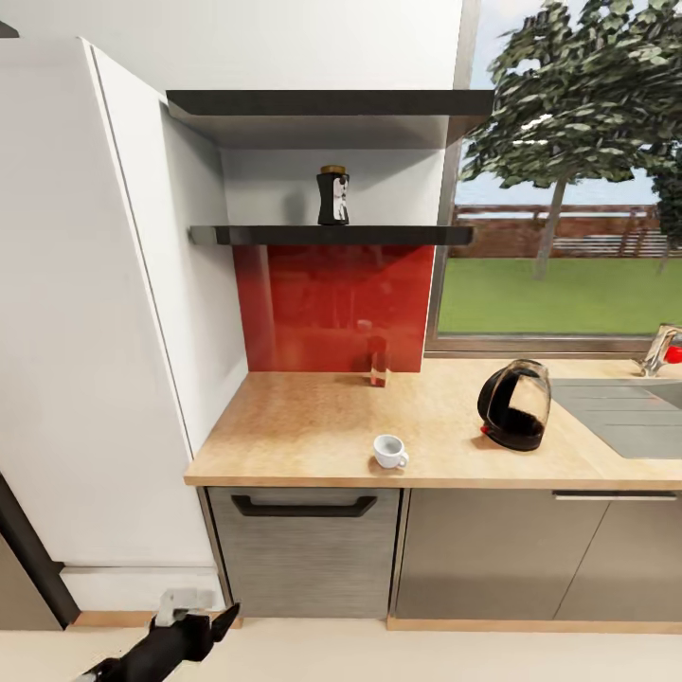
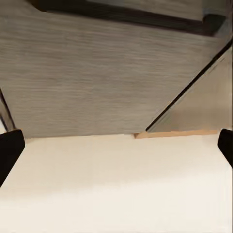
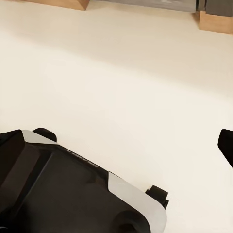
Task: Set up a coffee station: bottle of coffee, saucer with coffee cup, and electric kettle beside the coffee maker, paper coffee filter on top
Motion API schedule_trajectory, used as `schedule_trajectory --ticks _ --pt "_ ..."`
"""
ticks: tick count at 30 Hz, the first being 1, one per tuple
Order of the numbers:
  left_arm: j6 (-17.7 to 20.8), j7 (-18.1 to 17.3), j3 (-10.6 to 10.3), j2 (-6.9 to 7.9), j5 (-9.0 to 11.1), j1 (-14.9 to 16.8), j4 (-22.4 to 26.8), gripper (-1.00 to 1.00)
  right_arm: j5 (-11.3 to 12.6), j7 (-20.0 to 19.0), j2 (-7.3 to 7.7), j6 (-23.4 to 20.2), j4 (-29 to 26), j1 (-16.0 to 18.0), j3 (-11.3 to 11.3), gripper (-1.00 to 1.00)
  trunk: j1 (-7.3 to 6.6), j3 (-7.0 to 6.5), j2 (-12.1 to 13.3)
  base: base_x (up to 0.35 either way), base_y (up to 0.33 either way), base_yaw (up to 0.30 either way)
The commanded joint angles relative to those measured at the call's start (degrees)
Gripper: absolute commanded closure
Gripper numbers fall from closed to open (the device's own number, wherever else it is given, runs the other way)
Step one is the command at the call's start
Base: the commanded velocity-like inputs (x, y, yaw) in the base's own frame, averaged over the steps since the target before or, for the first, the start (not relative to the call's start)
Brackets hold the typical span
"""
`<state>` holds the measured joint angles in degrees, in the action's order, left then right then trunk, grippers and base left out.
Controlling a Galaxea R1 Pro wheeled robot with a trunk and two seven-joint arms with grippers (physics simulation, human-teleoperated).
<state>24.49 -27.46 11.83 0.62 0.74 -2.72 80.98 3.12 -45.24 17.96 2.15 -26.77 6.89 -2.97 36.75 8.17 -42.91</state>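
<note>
Bright, even daylight from the window [image 1: 568,284]; soft, slightly blurry renders with faint shadows.

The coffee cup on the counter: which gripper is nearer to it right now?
Left, as far as the views show. The left gripper hangs well above the floor, below and left of the coffee cup. The right wrist view faces floor, so its distance is unclear.

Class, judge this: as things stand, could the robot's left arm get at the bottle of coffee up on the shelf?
Probably not yet. The left end effector hangs below the countertop, and the bottle of coffee stands high on the shelf behind the countertop.
</note>
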Motion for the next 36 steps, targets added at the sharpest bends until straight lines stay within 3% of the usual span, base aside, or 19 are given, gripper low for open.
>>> schedule_trajectory --ticks 1,2,6,8,11,14,15,18,21,24,25,28,32,34,36 --pt "3.9 -0.4 -3.4 -1.47 -0.1 0.0 4.3 -1.0 0.3 0.0 0.06 0.2 0.1 0.1 -0.3 -1.0 0.02 0.09 -0.1 0.0 0.0 0.0" --pt "5.7 -0.5 -5.1 -2.85 -0.1 0.1 6.0 -1.0 0.3 0.0 0.06 0.2 0.1 0.1 -0.3 -1.0 0.02 0.09 -0.1 0.0 0.0 0.0" --pt "8.5 -1.4 -7.3 -5.68 0.0 1.3 7.8 -1.0 0.3 0.0 0.1 0.2 0.1 0.1 -0.3 -1.0 0.02 0.09 -0.1 0.0 0.0 0.0" --pt "10.9 -2.7 -8.5 -7.58 0.0 4.5 8.5 -1.0 0.3 0.0 0.28 0.2 0.1 0.1 -0.3 -1.0 0.02 0.09 -0.1 0.0 0.0 0.0" --pt "16.7 -7.3 -9.6 -9.17 0.0 12.0 8.9 -1.0 0.3 0.0 0.67 0.2 0.1 0.1 -0.3 -1.0 0.02 0.09 -0.1 0.0 0.0 0.0" --pt "22.6 -11.5 -10.0 -9.7 0.0 19.1 9.0 -1.0 0.3 0.0 0.78 0.2 0.1 0.1 -0.3 -1.0 0.02 0.09 -0.1 0.0 0.0 0.0" --pt "27.6 -13.2 -10.7 -9.92 0.0 26.5 9.0 -1.0 0.3 0.0 0.81 0.3 0.1 0.1 -0.4 -1.0 0.02 0.09 -0.1 0.0 0.0 0.0" --pt "30.8 -14.5 -12.2 -10.25 0.1 35.2 9.1 -1.0 0.3 0.1 0.84 0.3 0.1 0.1 -0.4 -1.0 0.02 0.09 -0.1 0.0 0.0 0.0" --pt "32.1 -15.2 -13.0 -10.62 1.7 39.7 9.0 -1.0 0.3 0.1 0.85 0.3 0.1 0.1 -0.4 -1.0 0.02 0.09 -0.1 0.0 0.0 0.0" --pt "32.5 -15.5 -13.3 -10.62 3.5 43.3 9.0 -1.0 0.3 0.1 0.85 0.3 0.1 0.1 -0.4 -1.0 0.02 0.09 -0.1 0.0 0.0 0.0" --pt "32.7 -15.7 -13.4 -10.62 6.0 47.9 8.8 -1.0 0.3 0.3 0.85 0.4 0.1 0.1 -0.4 -1.0 0.02 0.09 -0.1 0.0 0.0 0.0" --pt "32.8 -15.6 -13.5 -10.62 9.0 53.7 8.4 -1.0 0.3 1.7 0.85 0.3 0.1 0.1 -0.4 -1.0 0.02 0.09 -0.1 0.0 0.0 0.0" --pt "32.8 -15.1 -13.6 -10.62 10.6 61.4 5.6 -1.0 0.3 3.6 0.85 0.3 0.1 0.1 -0.4 -1.0 0.02 0.09 -0.1 0.0 0.0 0.0" --pt "32.7 -11.7 -13.6 -10.62 10.9 66.5 1.3 -1.0 0.3 4.1 0.85 0.3 0.1 0.1 -0.4 -1.0 0.02 0.09 -0.1 0.0 0.0 0.0" --pt "32.6 -5.0 -13.6 -10.62 11.1 71.5 -3.2 -1.0 0.3 4.2 0.85 0.3 0.1 0.1 -0.4 -1.0 0.02 0.09 -0.1 0.0 0.0 0.0"
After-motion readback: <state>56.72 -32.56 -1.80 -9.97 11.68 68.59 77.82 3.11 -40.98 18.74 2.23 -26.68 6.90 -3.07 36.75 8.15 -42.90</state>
